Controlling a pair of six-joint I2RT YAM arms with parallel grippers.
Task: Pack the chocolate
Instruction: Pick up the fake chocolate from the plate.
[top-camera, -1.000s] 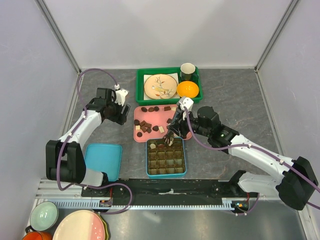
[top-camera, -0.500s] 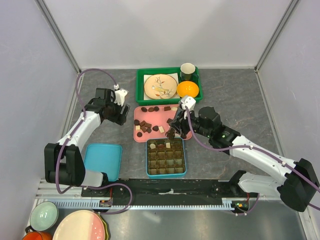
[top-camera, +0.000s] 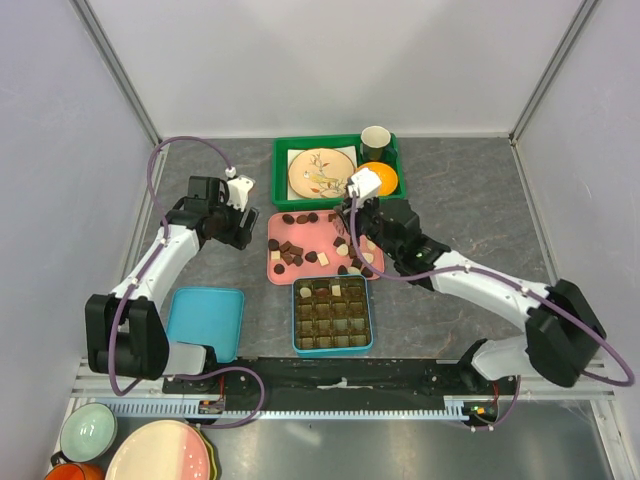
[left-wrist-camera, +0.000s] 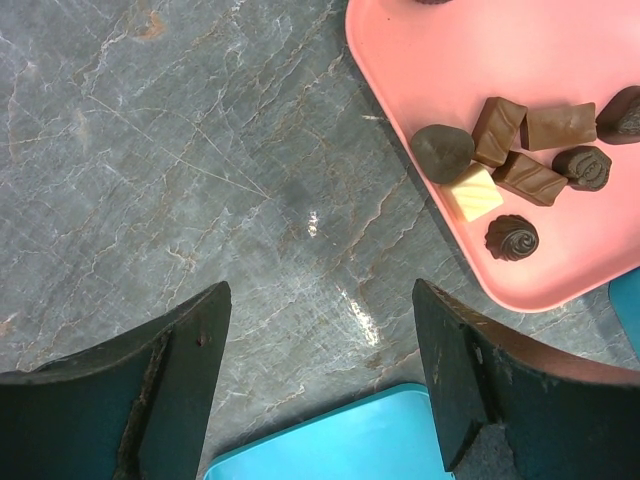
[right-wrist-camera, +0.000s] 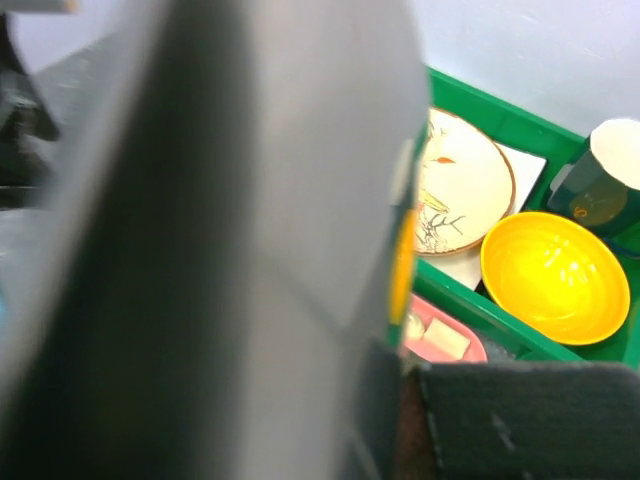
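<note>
Pink tray (left-wrist-camera: 420, 60) was seen carrying most of the loose chocolate (left-wrist-camera: 500, 150), a few pieces sitting in the teal compartment box's (top-camera: 297, 322) far row. Left gripper (left-wrist-camera: 320, 290) was held wide apart over the table (left-wrist-camera: 200, 150) beside the tray, nothing gripped; right gripper (top-camera: 352, 243) was placed over the tray's right end, its pincers nearly closed. Pieces were judged light, rigid, smooth and easily marked, best pinched gently across opposite flat sides.
</note>
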